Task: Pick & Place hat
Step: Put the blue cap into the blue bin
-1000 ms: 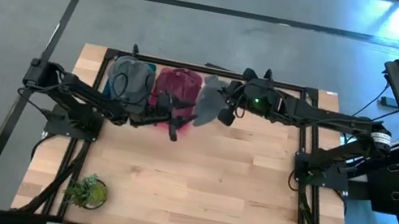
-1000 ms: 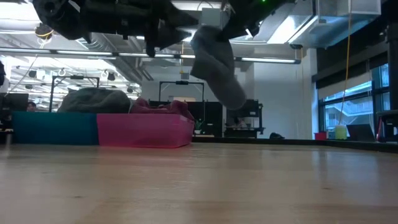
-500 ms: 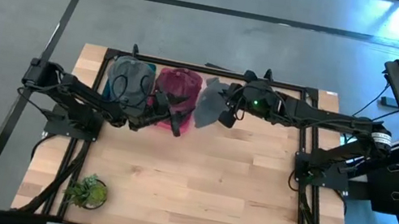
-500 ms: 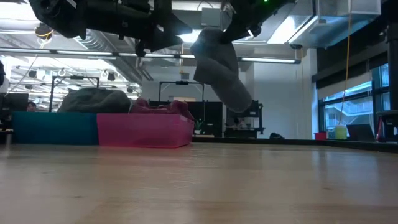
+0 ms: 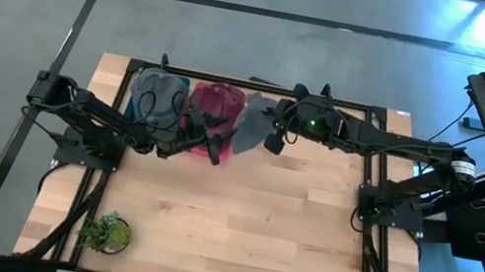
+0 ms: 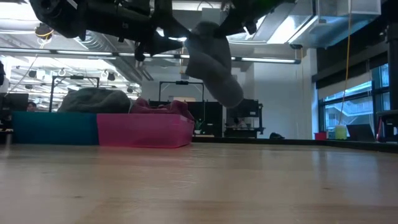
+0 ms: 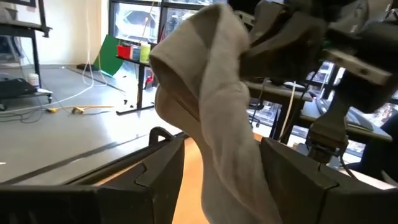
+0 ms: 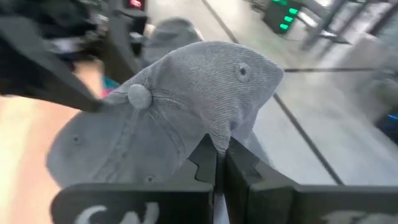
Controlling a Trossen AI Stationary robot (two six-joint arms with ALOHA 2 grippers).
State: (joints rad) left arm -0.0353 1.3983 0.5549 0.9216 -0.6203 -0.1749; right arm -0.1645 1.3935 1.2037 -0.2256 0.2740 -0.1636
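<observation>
With the right gripper pinching the grey hat aloft at upper centre, the spread left gripper (jaws flanking the dangling cloth) should close only once squarely around it.

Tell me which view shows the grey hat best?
Right wrist view: the grey hat fills it, pinched in the right gripper. High view shows a sliver, low view its hanging side, left wrist view a fold.

Grey hat in right claw, now slightly nearer the pink bin.
</observation>
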